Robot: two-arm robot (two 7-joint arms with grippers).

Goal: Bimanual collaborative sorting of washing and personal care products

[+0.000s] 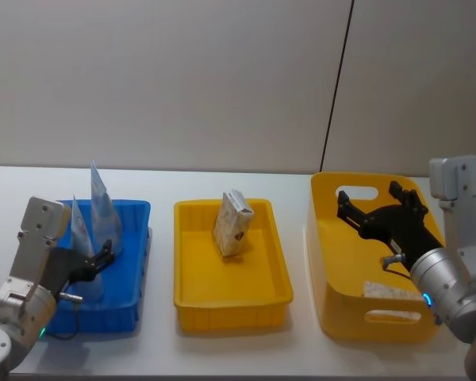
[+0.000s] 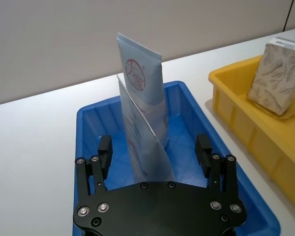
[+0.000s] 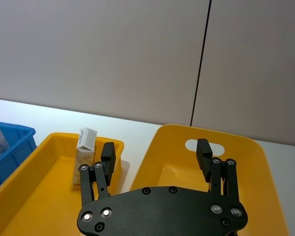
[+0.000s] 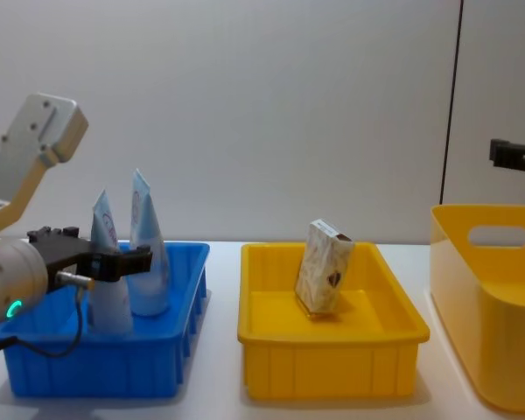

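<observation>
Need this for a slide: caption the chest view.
Open left gripper straddles nearer squeeze tube in blue tray; carton leans in yellow tray; right gripper hangs above yellow bin.

The squeeze tubes [image 2: 142,98] look glossy plastic, the carton [image 2: 278,78] matt paper, the blue tray [image 2: 94,127] smooth plastic.

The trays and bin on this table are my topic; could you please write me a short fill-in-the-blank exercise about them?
1. The left-hand tray, holding two squeeze tubes, is ___.
2. The middle tray, holding the leaning beige carton, is ___.
3. The whitish packet lies in the handled bin on the robot's ___.
4. The left end effector is ___, straddling the nearer tube.
Missing words: blue; yellow; right; open.
</observation>
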